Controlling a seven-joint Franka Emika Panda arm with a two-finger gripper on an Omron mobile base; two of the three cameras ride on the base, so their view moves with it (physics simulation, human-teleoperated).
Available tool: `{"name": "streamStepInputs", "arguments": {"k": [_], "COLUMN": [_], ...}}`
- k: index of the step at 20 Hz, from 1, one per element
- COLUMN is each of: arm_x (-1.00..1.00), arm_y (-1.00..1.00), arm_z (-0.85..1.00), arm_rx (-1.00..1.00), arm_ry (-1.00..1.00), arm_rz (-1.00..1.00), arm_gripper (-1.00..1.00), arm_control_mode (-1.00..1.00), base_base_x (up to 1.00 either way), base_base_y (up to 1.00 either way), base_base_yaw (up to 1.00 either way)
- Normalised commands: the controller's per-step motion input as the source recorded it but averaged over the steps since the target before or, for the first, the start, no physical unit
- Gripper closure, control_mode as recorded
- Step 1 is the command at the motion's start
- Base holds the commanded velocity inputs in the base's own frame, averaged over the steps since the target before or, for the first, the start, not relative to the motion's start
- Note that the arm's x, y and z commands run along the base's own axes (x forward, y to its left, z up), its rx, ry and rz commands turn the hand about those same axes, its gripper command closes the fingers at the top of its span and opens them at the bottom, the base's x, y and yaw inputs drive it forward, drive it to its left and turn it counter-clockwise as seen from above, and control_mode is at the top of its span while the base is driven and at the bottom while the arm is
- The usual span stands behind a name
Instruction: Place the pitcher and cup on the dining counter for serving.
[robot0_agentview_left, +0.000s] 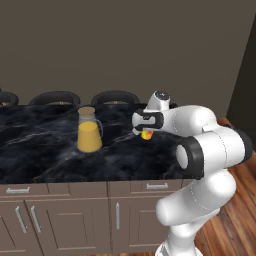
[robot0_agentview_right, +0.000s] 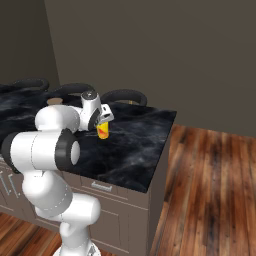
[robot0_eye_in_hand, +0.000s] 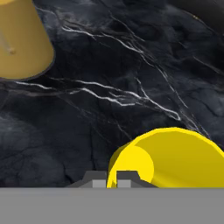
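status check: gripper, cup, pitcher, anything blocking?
Gripper shut on cup, over the dining counter. Can't tell if cup is down yet. Pitcher upright on counter, apart from cup. Nothing in the way.

Pitcher (robot0_agentview_left: 89, 132) upright on dining counter (robot0_agentview_left: 45, 155); yellow cup (robot0_agentview_left: 147, 134) in shut pincer (robot0_agentview_left: 143, 133).

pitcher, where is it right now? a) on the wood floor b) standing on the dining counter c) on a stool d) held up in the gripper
b: the pitcher stands upright on the black dining counter, apart from the gripper, which is shut on the yellow cup to the pitcher's right in the left base view.
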Motion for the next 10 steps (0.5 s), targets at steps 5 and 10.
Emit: {"name": "streamStepInputs", "arguments": {"k": [5,10], "arm_x": [0.29,0.24], "arm_y": [0.18,0.30], "arm_z": [-0.43,-0.43], "arm_rx": [0.00,0.00], "arm_ry": [0.08,0.10], "arm_rz": [0.12,0.10], "arm_gripper": [1.00,1.00], "arm_control_mode": [-1.00,-1.00], "base_base_x": [0.00,0.00], "base_base_y": [0.00,0.00], "base_base_yaw": [0.00,0.00]}}
